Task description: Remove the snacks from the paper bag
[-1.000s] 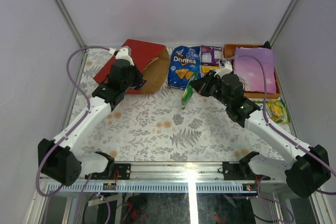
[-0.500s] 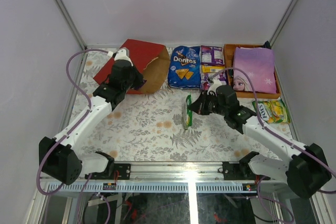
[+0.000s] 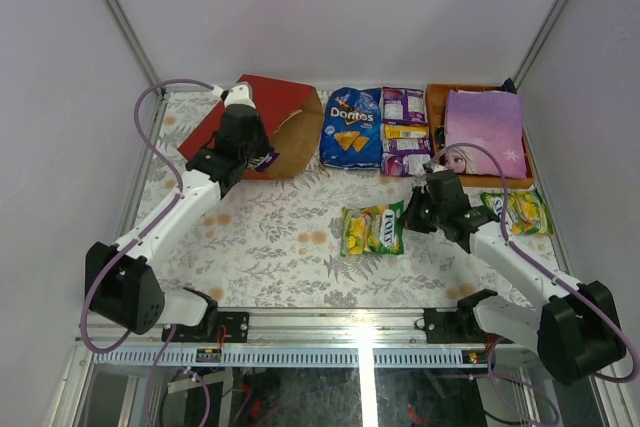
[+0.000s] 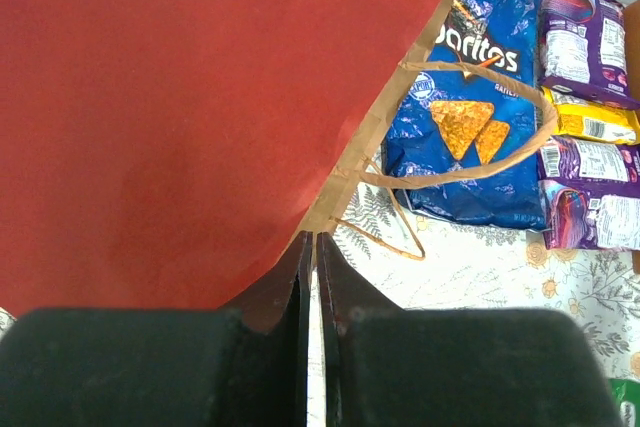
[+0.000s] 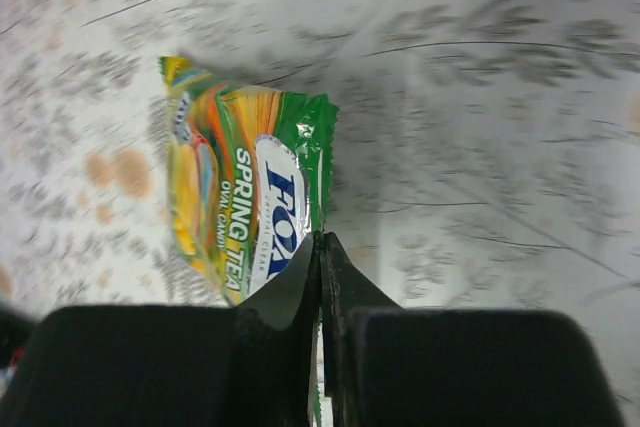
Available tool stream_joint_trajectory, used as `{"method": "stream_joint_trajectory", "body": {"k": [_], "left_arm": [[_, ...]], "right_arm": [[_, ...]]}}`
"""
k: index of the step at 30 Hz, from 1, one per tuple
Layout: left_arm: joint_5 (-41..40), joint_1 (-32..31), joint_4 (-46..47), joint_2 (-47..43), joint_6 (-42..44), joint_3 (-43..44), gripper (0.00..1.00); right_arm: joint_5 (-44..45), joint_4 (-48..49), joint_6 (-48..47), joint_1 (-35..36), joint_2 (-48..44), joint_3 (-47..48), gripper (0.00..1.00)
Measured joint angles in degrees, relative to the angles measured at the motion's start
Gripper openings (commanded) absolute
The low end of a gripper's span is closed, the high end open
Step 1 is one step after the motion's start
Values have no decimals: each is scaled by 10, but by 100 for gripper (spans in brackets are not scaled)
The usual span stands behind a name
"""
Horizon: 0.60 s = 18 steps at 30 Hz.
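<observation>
The paper bag (image 3: pixel 262 112) lies on its side at the back left, red outside, its brown mouth facing right. My left gripper (image 3: pixel 262 159) is shut on the near edge of that mouth; in the left wrist view its tips (image 4: pixel 313 237) pinch the brown rim of the paper bag (image 4: pixel 180 97). On the table to the right lie a blue Doritos bag (image 3: pixel 351 127), purple packs (image 3: pixel 403 105) and a yellow pack (image 3: pixel 405 132). My right gripper (image 3: pixel 410 215) is shut on the green edge of a yellow-green candy packet (image 3: pixel 372 230), which it holds above mid-table (image 5: pixel 235 212).
An orange tray (image 3: pixel 436 97) at the back right holds a flat lilac princess-print item (image 3: pixel 485 132). Another yellow-green packet (image 3: pixel 520 212) lies near the right edge. The bag's cord handles (image 4: pixel 480 172) stick out at its mouth. Walls close in on both sides.
My right arm has carried the yellow-green packet from beside the Doritos bag toward the near side and lowered it toward the table. The left gripper has barely shifted at the bag.
</observation>
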Motion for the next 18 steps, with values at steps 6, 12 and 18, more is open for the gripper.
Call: {"method": "stream_joint_trajectory", "body": {"k": [6,12,18], "left_arm": [[-1,13,8,-7,17,0,3],[-1,21,11,-29,29,0,3],[0,26,11,-42,39,0,4]], "right_arm": [[62,-37,-7,-72,51,21,0],[116,-45,-12,-88,88,67,66],[165,-26,-17,-84,85,132,77]]}}
